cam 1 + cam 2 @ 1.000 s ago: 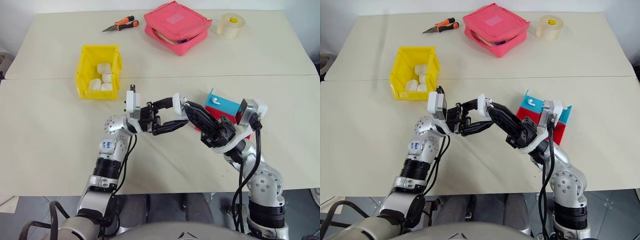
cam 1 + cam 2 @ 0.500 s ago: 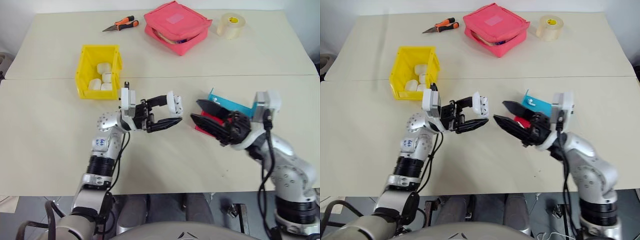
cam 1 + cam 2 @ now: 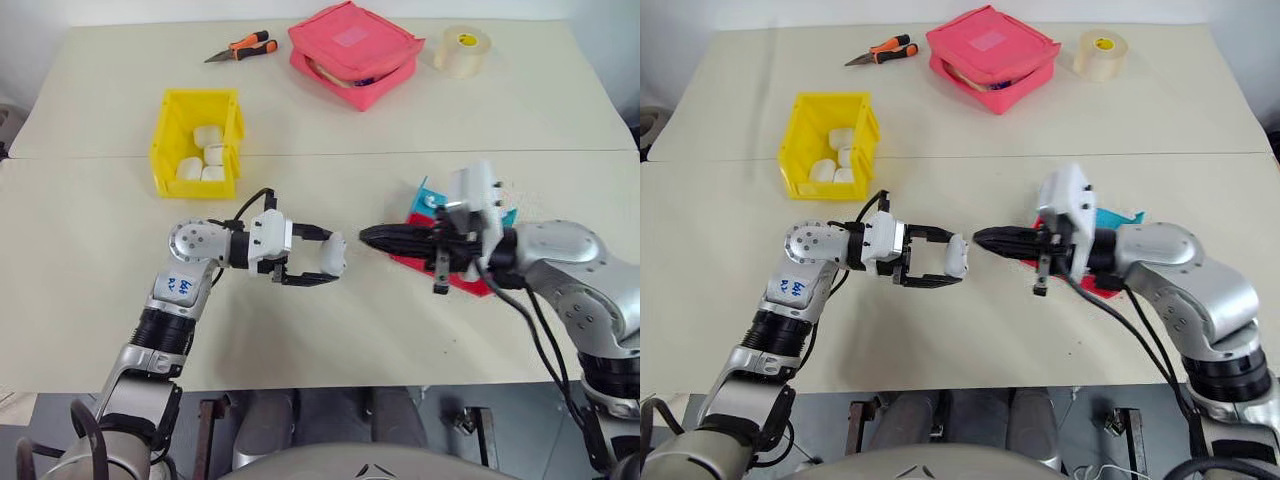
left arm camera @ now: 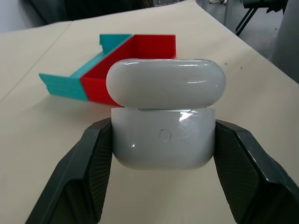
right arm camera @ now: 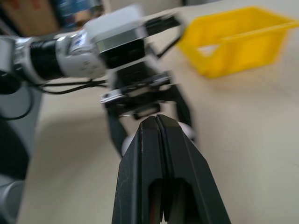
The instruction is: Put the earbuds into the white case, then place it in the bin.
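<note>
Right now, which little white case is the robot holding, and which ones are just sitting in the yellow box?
The white case between the left gripper fingers is the held one. The other cases lie in the yellow bin.

Surface point(image 3: 90, 290): bin point(image 3: 197, 143) at rear left, several small cases inside it. Pliers point(image 3: 240, 48) at far left rear; pouch point(image 3: 355, 52) right of them; tape roll point(image 3: 461, 50) further right. Tray point(image 3: 455, 270) at right, near middle depth. White case point(image 3: 333, 254) held above the surface at centre, between left claw point(image 3: 322, 257) and right claw point(image 3: 372, 236), tips just apart.
</note>
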### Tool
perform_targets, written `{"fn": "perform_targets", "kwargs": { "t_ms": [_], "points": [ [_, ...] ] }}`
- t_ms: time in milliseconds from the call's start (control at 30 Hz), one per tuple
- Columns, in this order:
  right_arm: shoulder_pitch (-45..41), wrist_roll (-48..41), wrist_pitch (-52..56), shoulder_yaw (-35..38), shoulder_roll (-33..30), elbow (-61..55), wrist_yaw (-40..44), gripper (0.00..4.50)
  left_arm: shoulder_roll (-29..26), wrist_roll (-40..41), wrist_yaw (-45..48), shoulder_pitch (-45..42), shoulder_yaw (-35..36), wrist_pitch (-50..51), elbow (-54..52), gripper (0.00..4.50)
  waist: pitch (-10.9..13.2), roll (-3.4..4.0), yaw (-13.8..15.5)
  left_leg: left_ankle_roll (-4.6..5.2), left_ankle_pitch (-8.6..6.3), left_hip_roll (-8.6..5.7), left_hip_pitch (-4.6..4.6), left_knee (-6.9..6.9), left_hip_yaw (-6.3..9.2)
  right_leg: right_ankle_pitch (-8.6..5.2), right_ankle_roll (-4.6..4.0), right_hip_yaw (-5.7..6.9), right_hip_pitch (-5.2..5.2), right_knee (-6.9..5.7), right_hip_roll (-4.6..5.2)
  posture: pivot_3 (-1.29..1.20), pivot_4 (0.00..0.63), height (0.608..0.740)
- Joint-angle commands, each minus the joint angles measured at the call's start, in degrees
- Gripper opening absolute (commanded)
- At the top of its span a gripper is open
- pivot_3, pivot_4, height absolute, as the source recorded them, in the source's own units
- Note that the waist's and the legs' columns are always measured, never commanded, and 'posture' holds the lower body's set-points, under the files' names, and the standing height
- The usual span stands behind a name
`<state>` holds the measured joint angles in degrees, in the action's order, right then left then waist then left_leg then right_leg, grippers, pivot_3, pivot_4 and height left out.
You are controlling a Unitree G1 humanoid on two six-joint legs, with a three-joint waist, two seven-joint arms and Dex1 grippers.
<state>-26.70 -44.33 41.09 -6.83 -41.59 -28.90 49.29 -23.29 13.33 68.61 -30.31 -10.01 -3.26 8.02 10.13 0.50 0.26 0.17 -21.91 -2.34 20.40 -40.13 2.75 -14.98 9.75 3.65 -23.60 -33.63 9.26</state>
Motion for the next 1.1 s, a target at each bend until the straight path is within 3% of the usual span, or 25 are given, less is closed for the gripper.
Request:
{"fn": "perform_targets", "kwargs": {
  "t_ms": [33, 233, 433, 633, 733, 800, 1100],
  "points": [
    [-2.4, 1.6, 1.7, -2.8, 2.0, -1.6, -1.1, 0.02, 0.7, 0.8, -1.5, 0.5, -0.2, 0.5, -3.0, 2.80, 0.0, -0.01, 0.0, 0.00, 0.00, 0.00, 0.00, 0.00, 0.00, 0.00, 0.00, 0.00, 0.00, 0.00, 0.00, 0.00, 0.150, 0.740],
    [0.0, 7.2, 0.9, -3.7, -0.7, 0.4, -0.3, 0.02, 1.6, 1.1, -2.5, 0.9, -0.2, -0.7, -3.4, 2.80, 0.0, -0.01, 0.0, 0.00, 0.00, -0.01, 0.00, 0.00, -0.02, 0.00, 0.00, 0.01, 0.00, -0.01, 0.00, 0.00, 0.150, 0.740],
    [9.0, 5.6, -3.4, 5.3, -4.3, 0.2, 4.1, 0.02, 1.1, 4.8, -0.1, 3.1, 1.7, -3.0, -4.4, 2.80, 0.0, -0.04, 0.8, 0.00, 0.00, 0.00, 0.01, 0.00, -0.05, 0.00, 0.00, 0.03, 0.01, 0.02, 0.00, 0.00, 0.150, 0.740],
    [17.8, 2.7, -13.5, 16.9, 2.8, -0.3, 3.3, 0.02, -0.6, 11.0, 1.0, 8.7, 6.4, -2.9, -7.4, 2.80, 0.0, -0.03, 0.8, -0.01, 0.00, 0.04, -0.03, 0.01, -0.11, 0.00, 0.00, 0.01, 0.00, -0.02, -0.01, 0.00, 0.150, 0.740],
    [23.1, 3.5, -15.1, 19.7, 2.7, -2.0, 3.6, 0.58, -1.8, 17.7, -1.8, 14.5, 11.7, 3.1, -12.2, 2.80, 0.0, -0.03, 0.8, -0.01, 0.00, 0.04, -0.05, 0.00, -0.11, 0.00, 0.00, 0.00, 0.02, -0.03, -0.01, 0.00, 0.150, 0.740],
    [25.5, 3.9, -17.9, 21.7, 4.8, -2.8, 2.1, 1.21, -1.5, 18.6, -8.0, 18.3, 16.8, 3.9, -14.7, 2.80, 0.0, -0.04, 0.9, -0.01, -0.01, 0.07, -0.07, 0.04, -0.06, -0.01, -0.02, -0.01, 0.03, -0.03, -0.01, 0.00, 0.150, 0.740],
    [32.3, 15.1, -32.9, 18.9, 10.1, -0.3, 0.3, 4.32, 1.8, 14.0, -34.7, 28.0, 30.6, 7.1, -19.9, 2.80, 0.0, -0.04, 1.1, -0.02, -0.02, 0.04, -0.20, 0.09, -0.09, -0.01, -0.02, -0.10, 0.10, -0.06, -0.02, 0.00, 0.150, 0.740]
  ]
}}
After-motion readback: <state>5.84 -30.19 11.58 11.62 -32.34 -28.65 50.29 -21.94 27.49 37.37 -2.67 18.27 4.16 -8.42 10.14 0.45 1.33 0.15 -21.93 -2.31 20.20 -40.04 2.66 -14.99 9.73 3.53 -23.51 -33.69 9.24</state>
